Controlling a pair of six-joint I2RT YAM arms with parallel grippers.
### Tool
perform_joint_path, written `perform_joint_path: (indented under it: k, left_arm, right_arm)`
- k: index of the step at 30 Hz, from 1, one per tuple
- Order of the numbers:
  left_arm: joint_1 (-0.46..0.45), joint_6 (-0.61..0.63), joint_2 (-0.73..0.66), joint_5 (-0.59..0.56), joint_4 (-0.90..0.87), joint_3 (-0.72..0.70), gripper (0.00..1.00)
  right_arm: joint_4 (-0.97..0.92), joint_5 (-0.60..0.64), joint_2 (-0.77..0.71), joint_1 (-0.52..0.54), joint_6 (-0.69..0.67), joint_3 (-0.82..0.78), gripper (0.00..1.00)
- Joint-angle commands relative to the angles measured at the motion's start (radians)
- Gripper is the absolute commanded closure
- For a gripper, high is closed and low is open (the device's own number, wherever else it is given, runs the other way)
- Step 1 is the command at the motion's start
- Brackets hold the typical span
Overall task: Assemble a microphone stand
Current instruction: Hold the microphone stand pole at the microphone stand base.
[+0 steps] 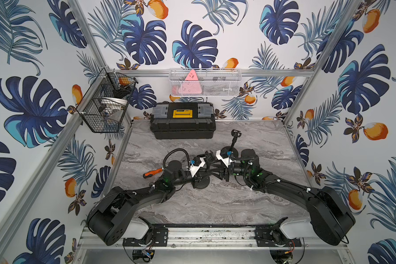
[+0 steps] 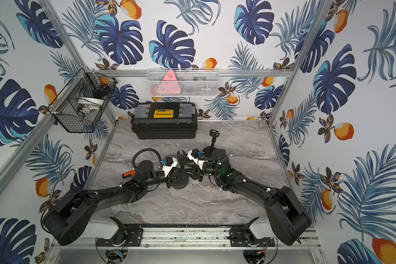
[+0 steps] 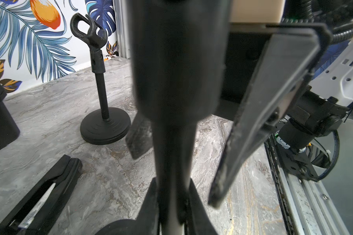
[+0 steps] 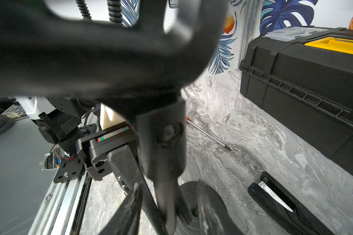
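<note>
Your marble table (image 1: 215, 205) carries a black toolbox (image 1: 182, 124) with a yellow latch, lid shut, against the back wall. Near the table's middle, between your two arms, is the microphone stand (image 1: 201, 185) you are working on. Its round base (image 2: 180, 182) sits flat on the marble and its long axis runs straight up, with the pole (image 4: 167, 203) vertical and the clip (image 1: 209, 157) at the top.

In both top views that axis is foreshortened to a short dark stub. The wrist views show its length, with thin pole below and the thicker sleeve (image 3: 177, 71) above.

Your left gripper (image 3: 174, 207) is clamped on the pole, well above the base. Your right gripper (image 3: 175, 179) straddles the sleeve higher up with its jaws apart — the left wrist view shows a gap between one finger (image 3: 263, 112) and the sleeve.

A second stand (image 3: 102, 91), fully assembled, is upright behind your right wrist, apart from the first.

The wrist views plainly show a black stapler (image 4: 283, 203) lying flat near the base; from above you cannot pick it out among the grippers.

The screwdriver (image 1: 152, 173) lies by your left arm — the top views show its orange handle, the right wrist view its steel shaft.
</note>
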Motion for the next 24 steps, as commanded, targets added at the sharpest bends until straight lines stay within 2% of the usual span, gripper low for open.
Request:
perform_joint_path:
  k: [1, 5, 12, 14, 15, 16, 19, 21, 24]
  left_arm:
    - [0.003, -0.002, 0.004, 0.026, 0.049, 0.008, 1.00]
    - [0.002, -0.017, 0.004, 0.016, 0.068, 0.003, 1.00]
    - [0.003, -0.031, -0.002, 0.005, 0.068, 0.003, 0.99]
    - [0.003, -0.033, -0.005, -0.017, 0.054, 0.005, 0.91]
    - [0.002, -0.036, -0.008, -0.029, 0.045, 0.005, 0.83]
    - [0.003, -0.038, -0.012, -0.044, 0.039, 0.002, 0.69]
    - [0.003, -0.039, -0.029, -0.090, 0.023, -0.014, 0.49]
    - [0.003, -0.046, -0.042, -0.125, 0.029, -0.035, 0.39]
    - [0.003, -0.046, -0.056, -0.163, 0.043, -0.062, 0.35]
  right_arm:
    - [0.060, -0.040, 0.012, 0.000, -0.006, 0.009, 0.56]
    - [0.106, -0.058, 0.029, 0.000, 0.018, 0.005, 0.66]
    - [0.174, -0.064, 0.054, 0.000, 0.046, -0.001, 0.88]
    - [0.178, -0.062, 0.054, 0.000, 0.040, -0.003, 0.95]
    - [0.178, -0.058, 0.054, 0.000, 0.034, -0.005, 1.00]
    - [0.180, -0.052, 0.054, 0.000, 0.028, -0.008, 1.00]
    - [0.199, -0.034, 0.066, 0.000, 0.008, -0.018, 1.00]
    - [0.233, -0.034, 0.084, 0.000, 0.002, -0.027, 1.00]
    - [0.333, -0.032, 0.117, 0.000, 0.005, -0.051, 1.00]
